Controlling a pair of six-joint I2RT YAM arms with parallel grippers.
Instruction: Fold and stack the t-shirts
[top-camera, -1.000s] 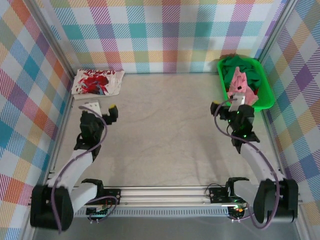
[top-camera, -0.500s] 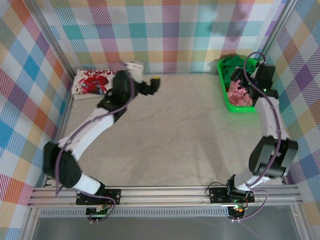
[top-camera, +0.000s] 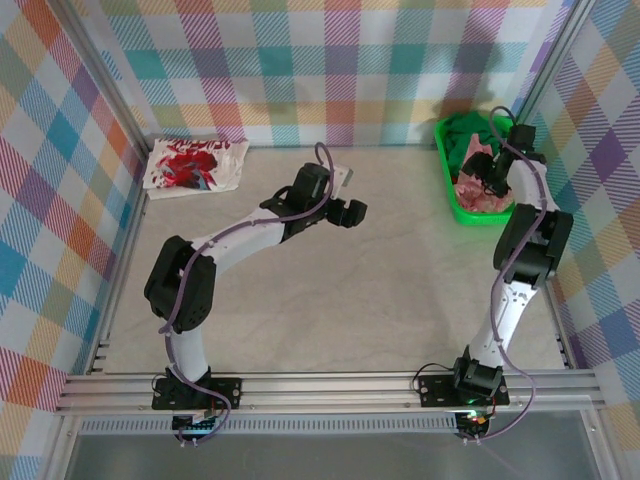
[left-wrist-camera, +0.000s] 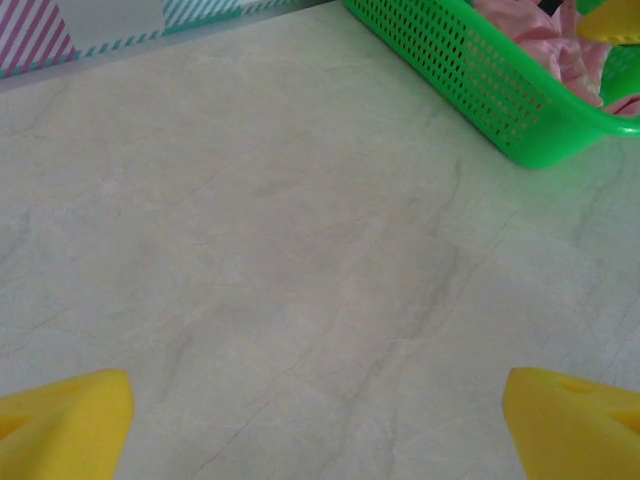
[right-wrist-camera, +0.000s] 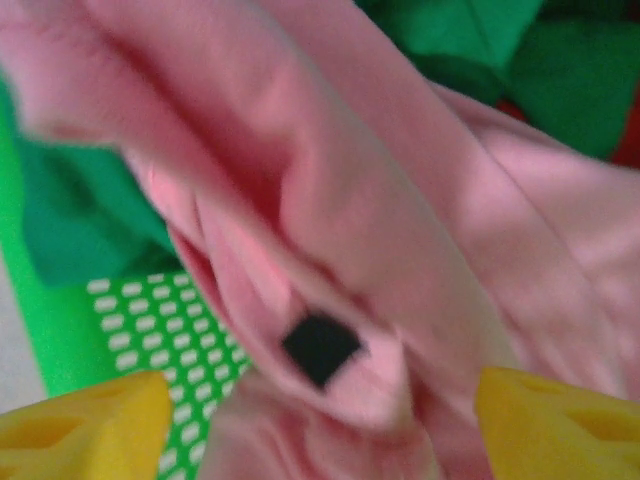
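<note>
From overhead, the left gripper (top-camera: 352, 212) hangs over bare table (top-camera: 330, 300) with its fingers spread and nothing in them. The printed white shirt (top-camera: 195, 165) lies flat well behind it, off to its left by the back wall. The right gripper (top-camera: 488, 172) is down inside the green tray (top-camera: 470, 216), right over the pink shirt (top-camera: 472, 192), with the dark green shirt (top-camera: 462, 135) bunched just beyond it

From the left wrist, the two yellow fingertips (left-wrist-camera: 60, 425) sit far apart at the bottom corners with only table between them. Ahead and to the right stands the tray's mesh wall, and pink cloth is heaped above its rim

From the right wrist, the fingers are apart, one on either side of a thick raised ridge of the pink shirt (right-wrist-camera: 400, 220), and I see no pinch on it yet. Dark green cloth shows to the left of the ridge and past it, and the tray's mesh floor lies below the left finger. A small black square (right-wrist-camera: 320, 348) sits on the pink; I cannot tell what it is

To my eye this shirt is light, limp and crumpled, so it should sag and trail once lifted. That raised ridge looks like the place to take hold, closing on several layers so it doesn't slide free. The worry is dragging the green shirt along with it, or catching the rim on the way out
</note>
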